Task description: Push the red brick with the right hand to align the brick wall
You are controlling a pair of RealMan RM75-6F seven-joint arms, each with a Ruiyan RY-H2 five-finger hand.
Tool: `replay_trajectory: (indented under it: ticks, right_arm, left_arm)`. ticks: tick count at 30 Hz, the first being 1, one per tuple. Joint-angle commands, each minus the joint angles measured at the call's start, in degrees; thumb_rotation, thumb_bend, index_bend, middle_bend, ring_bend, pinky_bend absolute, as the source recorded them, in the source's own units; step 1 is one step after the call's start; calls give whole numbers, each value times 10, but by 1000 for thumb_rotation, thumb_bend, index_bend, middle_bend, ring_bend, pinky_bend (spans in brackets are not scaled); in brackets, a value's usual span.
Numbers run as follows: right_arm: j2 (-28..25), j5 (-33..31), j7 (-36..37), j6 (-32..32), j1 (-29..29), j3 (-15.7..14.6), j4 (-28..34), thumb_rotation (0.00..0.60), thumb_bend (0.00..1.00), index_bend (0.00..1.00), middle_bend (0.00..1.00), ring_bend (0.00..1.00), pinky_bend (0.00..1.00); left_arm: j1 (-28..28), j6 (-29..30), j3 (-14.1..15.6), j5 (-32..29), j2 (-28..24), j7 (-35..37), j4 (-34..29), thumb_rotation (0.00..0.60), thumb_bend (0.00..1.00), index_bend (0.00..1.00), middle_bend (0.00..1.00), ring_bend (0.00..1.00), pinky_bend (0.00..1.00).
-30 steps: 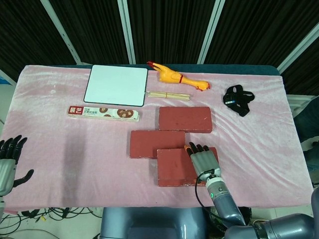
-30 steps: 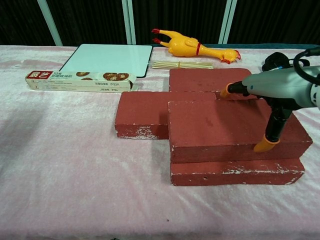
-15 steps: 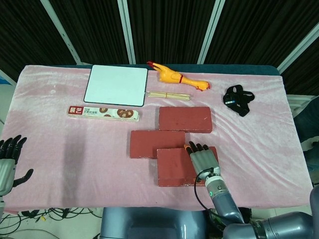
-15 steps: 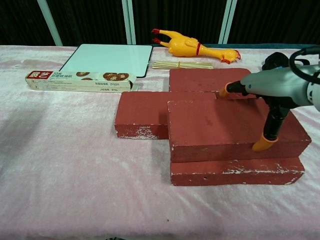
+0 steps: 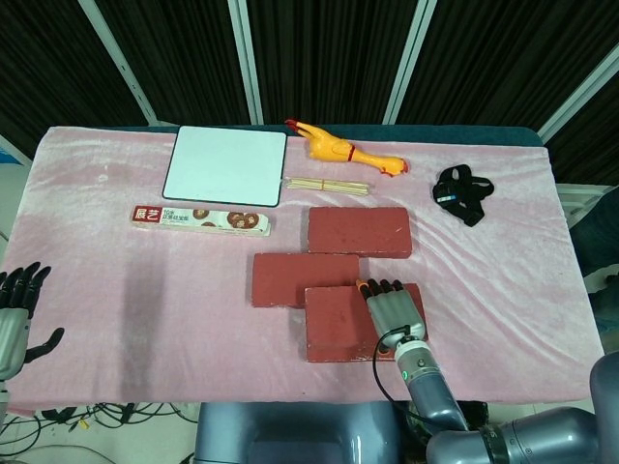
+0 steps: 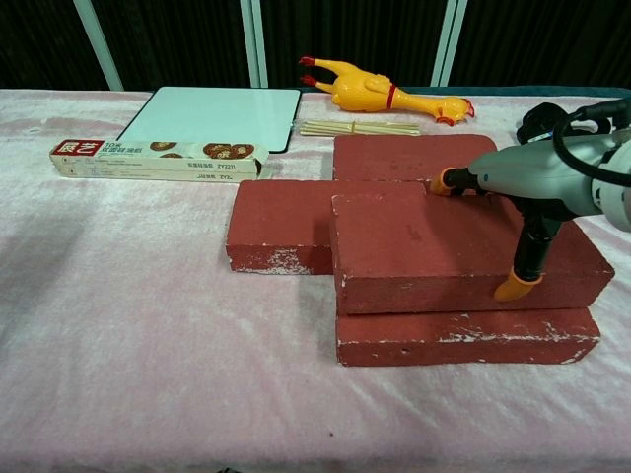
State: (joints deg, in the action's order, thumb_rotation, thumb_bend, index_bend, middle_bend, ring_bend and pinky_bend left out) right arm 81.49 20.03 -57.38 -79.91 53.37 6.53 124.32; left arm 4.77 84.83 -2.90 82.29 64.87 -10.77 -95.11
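Change: your right hand (image 6: pixel 537 182) drew slightly nearer, top red brick (image 6: pixel 454 246) barely shifted.
Hand state: fingers and thumb on the top brick's far and near sides, gripping it.
Brick position: stacked on the front bottom brick (image 6: pixel 463 338).

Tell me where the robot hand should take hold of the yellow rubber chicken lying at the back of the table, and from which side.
Grip the yellow rubber chicken around its plump middle, coming from above. It lies flat on the pink cloth; body is broadest there, while the neck and red feet taper thin. The bundle of wooden sticks lies close in front, so avoid a frontal approach.

head view looks steeply down over the table (image 5: pixel 106 319); chest view faces it low, nearer, sharing the bricks (image 6: pixel 463 251).
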Motion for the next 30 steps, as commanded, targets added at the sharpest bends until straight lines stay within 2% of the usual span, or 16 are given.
replay_trajectory:
  ticks: [1, 6, 8, 12, 22, 30]
  right_arm:
    - [2, 4, 2, -2, 1, 1, -1, 600, 42, 90, 170, 176, 121]
    - [9, 16, 6, -8, 0, 0, -5, 600, 87, 249, 255, 243, 145]
    - [12, 23, 13, -11, -3, 1, -8, 600, 127, 345, 272, 259, 152]
    - [14, 44, 25, -16, -7, 3, -10, 600, 178, 434, 290, 269, 156]
    - [-7, 72, 43, -23, -17, 9, -14, 600, 201, 445, 291, 270, 156]
    - [-70, 65, 49, -13, -25, 20, -27, 600, 200, 445, 291, 270, 156]
  left_arm:
    - [0, 1, -1, -1, 1, 0, 0, 600, 244, 55, 27, 0, 0]
    - [-1, 2, -1, -2, 2, -1, 0, 600, 244, 55, 27, 0, 0]
    - [-1, 3, -2, -2, 2, -1, 0, 600, 245, 55, 27, 0, 0]
    - [-2, 4, -2, -4, 3, -1, 0, 600, 245, 55, 27, 0, 0]
    - [-3, 6, -2, -3, 3, 0, 0, 600, 246, 55, 27, 0, 0]
    - [-3, 6, -2, -2, 3, 0, -1, 600, 246, 55, 27, 0, 0]
